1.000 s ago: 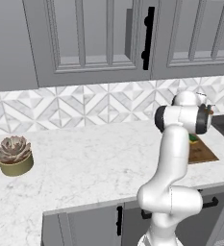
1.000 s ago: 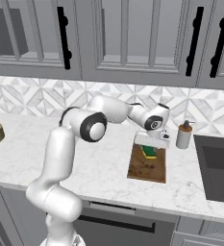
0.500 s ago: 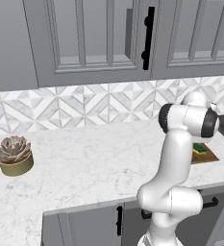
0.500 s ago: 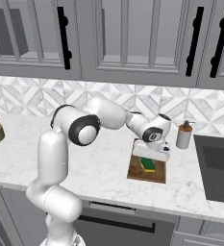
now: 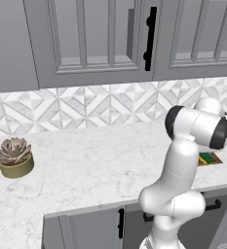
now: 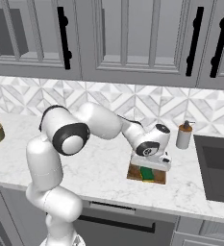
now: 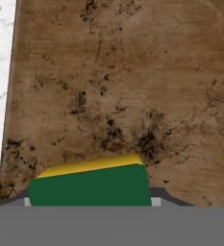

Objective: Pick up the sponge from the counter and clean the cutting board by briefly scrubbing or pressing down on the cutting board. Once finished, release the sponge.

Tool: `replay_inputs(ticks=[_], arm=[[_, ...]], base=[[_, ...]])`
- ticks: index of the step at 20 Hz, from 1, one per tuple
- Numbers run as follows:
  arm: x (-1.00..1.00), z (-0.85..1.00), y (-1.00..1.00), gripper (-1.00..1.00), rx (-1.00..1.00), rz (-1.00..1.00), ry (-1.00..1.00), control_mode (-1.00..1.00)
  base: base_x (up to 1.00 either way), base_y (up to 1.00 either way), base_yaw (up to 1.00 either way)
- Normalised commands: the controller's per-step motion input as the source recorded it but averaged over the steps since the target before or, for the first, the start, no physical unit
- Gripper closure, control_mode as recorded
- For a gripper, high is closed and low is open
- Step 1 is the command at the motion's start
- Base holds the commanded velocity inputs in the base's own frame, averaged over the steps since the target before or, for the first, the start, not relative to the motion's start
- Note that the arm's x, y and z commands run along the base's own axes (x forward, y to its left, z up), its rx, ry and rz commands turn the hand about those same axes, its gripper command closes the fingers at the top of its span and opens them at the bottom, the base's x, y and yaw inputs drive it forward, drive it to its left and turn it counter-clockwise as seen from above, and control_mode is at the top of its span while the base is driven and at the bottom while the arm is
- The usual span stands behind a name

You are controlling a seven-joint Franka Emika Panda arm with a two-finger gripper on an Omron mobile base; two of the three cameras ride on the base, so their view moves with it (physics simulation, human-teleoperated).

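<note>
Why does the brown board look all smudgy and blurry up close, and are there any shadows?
Hand view: the cutting board looks soft and smeared, its dark stains fuzzy, while the sponge has crisp edges. Right base view: lighting is flat and even, with no visible shadow under the gripper and no glare on the counter.

Gripper with sponge lower, onto cutting board
</note>
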Motion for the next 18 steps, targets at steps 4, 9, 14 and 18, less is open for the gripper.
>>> replay_inputs(ticks=[4, 9, 14, 18], arm=[[0.21, 0.0, -0.35, 1.0, -0.05, -0.09, -0.03, -1.0], [0.44, 0.0, -0.46, 1.0, 0.0, -0.04, 0.0, -1.0], [0.05, 0.0, -0.43, 1.0, 0.0, 0.0, -0.02, -1.0], [0.0, 0.0, -0.36, 1.0, 0.0, 0.0, -0.04, -1.0]], base=[[0.0, 0.0, 0.0], [0.0, 0.0, 0.0], [0.0, 0.0, 0.0], [0.0, 0.0, 0.0]])
